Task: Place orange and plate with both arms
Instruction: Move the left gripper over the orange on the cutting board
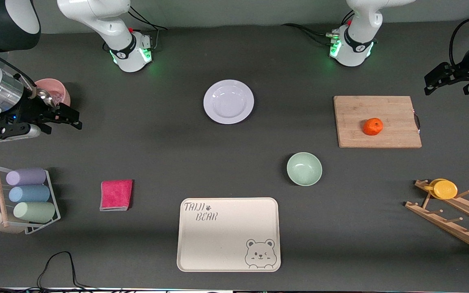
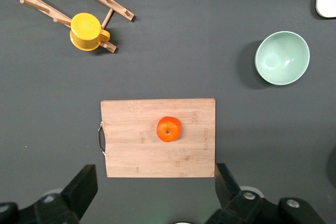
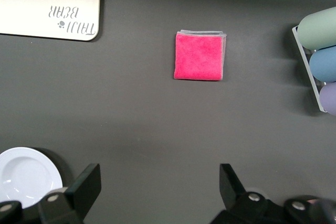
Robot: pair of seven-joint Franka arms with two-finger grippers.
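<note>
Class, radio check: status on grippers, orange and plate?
Left gripper open, right gripper open, both empty, waiting. Orange on cutting board; plate bare on the table. Nothing in the way.

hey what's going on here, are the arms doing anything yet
Nothing is being handled yet. The orange sits untouched on the wooden cutting board toward the left arm's end of the table, and the plate lies bare on the table near the robots' bases. The left gripper hangs open, high above the board's edge, holding nothing. The right gripper is also open and empty, up over the right arm's end of the table beside a pink bowl. The bear tray has nothing on it.
</note>
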